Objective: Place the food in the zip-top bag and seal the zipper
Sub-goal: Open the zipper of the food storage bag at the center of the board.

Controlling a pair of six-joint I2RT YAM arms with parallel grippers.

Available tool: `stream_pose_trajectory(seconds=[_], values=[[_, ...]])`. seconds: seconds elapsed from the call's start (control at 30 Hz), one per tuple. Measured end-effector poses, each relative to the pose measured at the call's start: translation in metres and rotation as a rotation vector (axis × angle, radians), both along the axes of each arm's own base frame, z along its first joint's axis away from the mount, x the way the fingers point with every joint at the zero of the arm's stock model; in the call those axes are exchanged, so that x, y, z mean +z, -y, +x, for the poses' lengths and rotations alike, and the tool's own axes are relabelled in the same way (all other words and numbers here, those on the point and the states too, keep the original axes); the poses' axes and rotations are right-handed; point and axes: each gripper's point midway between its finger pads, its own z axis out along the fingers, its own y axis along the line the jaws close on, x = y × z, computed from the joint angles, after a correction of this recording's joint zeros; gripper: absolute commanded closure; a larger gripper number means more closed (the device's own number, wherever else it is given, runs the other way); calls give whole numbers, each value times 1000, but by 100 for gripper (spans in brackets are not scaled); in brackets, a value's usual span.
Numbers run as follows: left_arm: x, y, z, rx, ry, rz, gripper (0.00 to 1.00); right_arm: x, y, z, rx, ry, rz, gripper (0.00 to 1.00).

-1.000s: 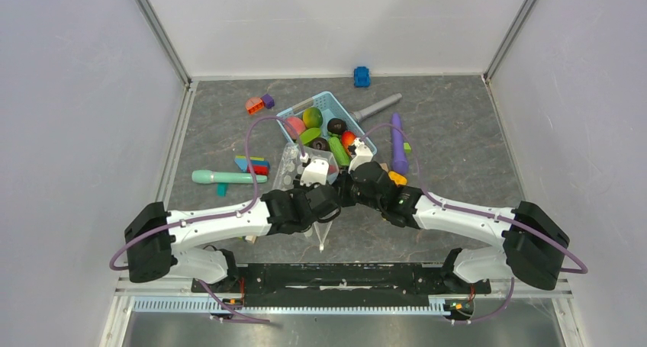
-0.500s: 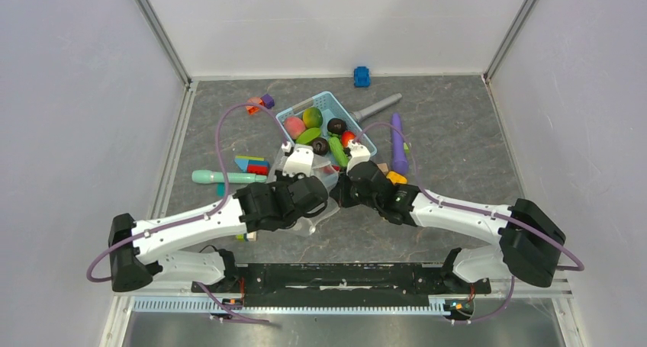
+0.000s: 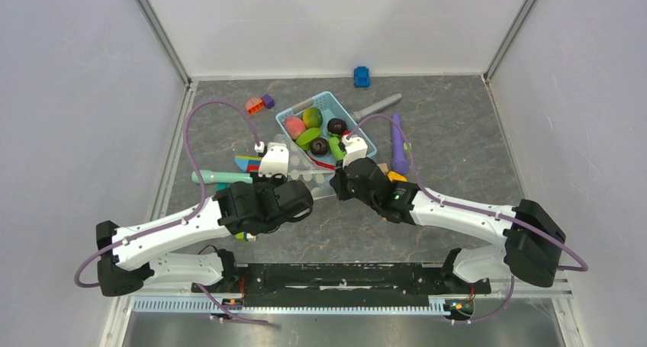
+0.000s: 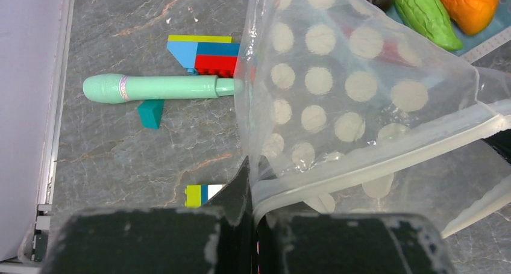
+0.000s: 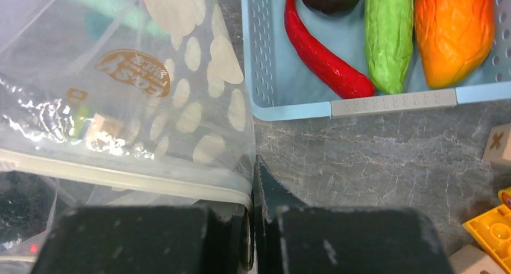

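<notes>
The zip-top bag (image 5: 181, 75) has a small brown mark (image 5: 134, 71) printed on it. Its letters are too blurry for me to read. A wooden block (image 5: 497, 144) near the basket (image 5: 391, 102) has a cross on it, like an X.

The left claw (image 4: 253, 193) is pinched tight on one end of the bag's mouth. The right claw (image 5: 256, 183) is pinched tight on the other end. The zipper (image 4: 385, 150) runs between them as a pale strip. The bag is held up above the table just in front of the light-blue basket. The food (image 5: 453, 27) sits in the basket, with red, green and orange pieces side by side.

A second ago the two claws were close together and the bag was bunched up. Since then the left claw has slid off to the left, toward the mint-green stick (image 4: 156, 87). The bag is now pulled out wide. The right claw has hardly moved, and the food has stayed in the basket.
</notes>
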Motion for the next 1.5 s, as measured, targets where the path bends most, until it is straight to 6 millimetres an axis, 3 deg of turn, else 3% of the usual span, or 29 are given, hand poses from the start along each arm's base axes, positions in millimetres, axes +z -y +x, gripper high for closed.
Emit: stream_pose_trajectory(seconds=[0.1,0.27,0.5,0.77,0.97,1.1,1.2,1.3,1.4,1.5], values=[[3,0,0,0,9,-24,98,4,-5,0,45,25,-5,83],[0,3,2,-8,18,-37,98,10,-16,-4,181,66,-5,43],[-3,12,5,-20,18,-44,98,29,-38,-13,364,146,44,3],[-4,8,10,4,17,-35,98,65,-47,-25,488,236,126,2],[-11,2,22,38,-15,-32,98,130,-24,-32,496,384,220,2],[-14,-2,31,53,-40,-51,98,145,0,-18,413,424,225,2],[-17,-2,38,48,-55,-90,98,127,22,14,289,373,172,2],[-22,1,42,22,-78,-130,98,79,40,51,176,249,76,2],[-26,3,47,9,-94,-155,98,27,46,77,125,112,-21,4],[-26,6,50,-3,-96,-170,98,-2,43,103,103,26,-87,5]])
